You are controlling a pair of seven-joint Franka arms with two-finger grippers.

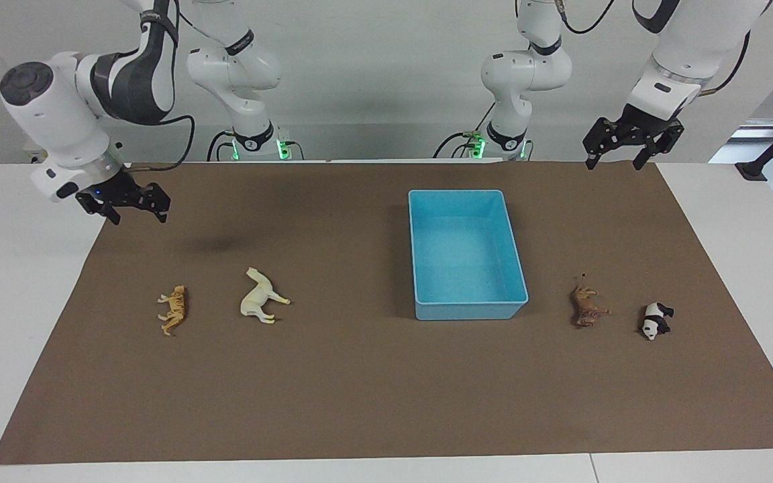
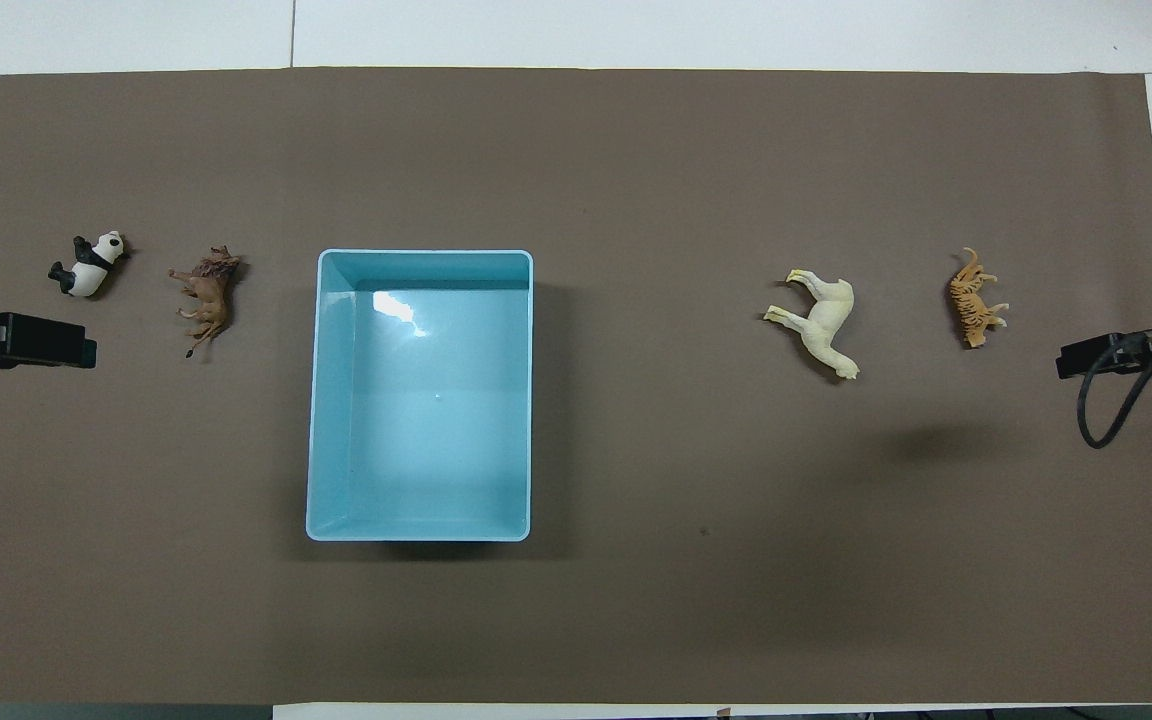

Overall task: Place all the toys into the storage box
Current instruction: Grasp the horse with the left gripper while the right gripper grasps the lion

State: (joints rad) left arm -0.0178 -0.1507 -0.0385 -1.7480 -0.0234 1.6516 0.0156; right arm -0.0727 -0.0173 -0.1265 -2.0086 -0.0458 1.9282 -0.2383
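The light blue storage box [image 1: 470, 310] stands empty on the brown mat; it also shows in the overhead view [image 2: 421, 254]. The orange tiger [image 1: 173, 308] [image 2: 976, 300] and the cream horse [image 1: 262, 296] [image 2: 824, 325] lie toward the right arm's end. The brown lion [image 1: 586, 307] [image 2: 208, 298] and the panda [image 1: 655, 320] [image 2: 91, 265] lie toward the left arm's end. My right gripper [image 1: 139, 217] [image 2: 1071, 358] is open and empty, in the air over the mat's edge near the tiger. My left gripper [image 1: 612, 161] [image 2: 76, 350] is open and empty, raised over the mat near the panda.
The brown mat [image 1: 359, 389] covers most of the white table [image 1: 17, 268]. Bare white table strips run along both ends. Both arm bases [image 1: 252, 144] stand at the table's robot edge.
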